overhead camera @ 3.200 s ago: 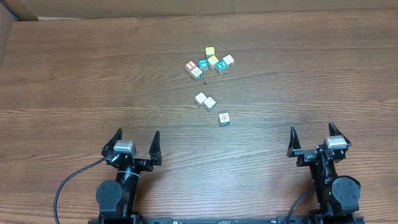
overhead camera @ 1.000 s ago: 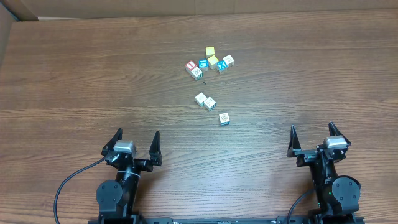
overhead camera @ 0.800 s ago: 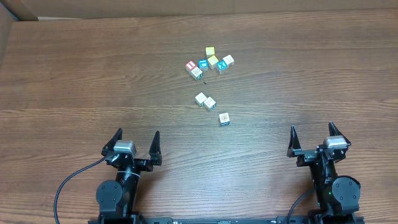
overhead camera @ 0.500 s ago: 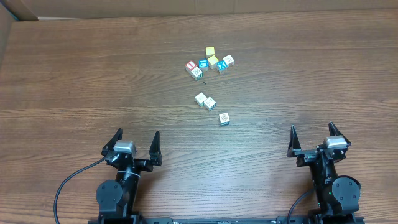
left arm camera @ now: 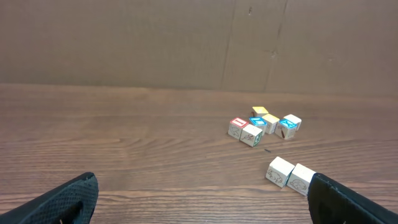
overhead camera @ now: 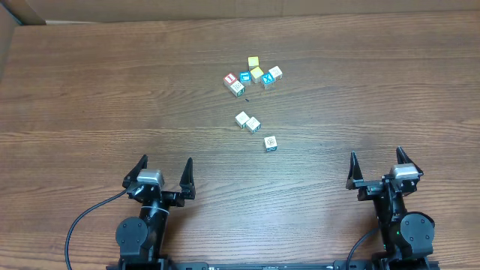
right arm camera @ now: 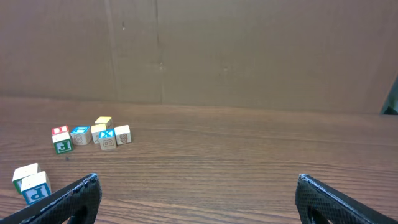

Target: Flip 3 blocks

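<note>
Three pale blocks lie on the wooden table in the overhead view: a touching pair [overhead camera: 242, 118] [overhead camera: 253, 124] and a single one [overhead camera: 271, 142] to their lower right. The left wrist view shows the pair [left arm camera: 280, 170] [left arm camera: 301, 178] near its right finger. At the lower left of the right wrist view are two pale cubes [right arm camera: 25, 171] [right arm camera: 35, 185], the nearer with a blue P on its side. My left gripper [overhead camera: 166, 161] [left arm camera: 203, 180] and right gripper [overhead camera: 376, 154] [right arm camera: 198, 180] rest open and empty at the near edge, well short of the blocks.
Farther back sits a cluster of several cubes [overhead camera: 253, 75] with yellow, blue and red faces, also seen in the left wrist view [left arm camera: 261, 124] and right wrist view [right arm camera: 93, 134]. A cardboard wall [left arm camera: 186, 43] closes the far side of the table [overhead camera: 112, 90].
</note>
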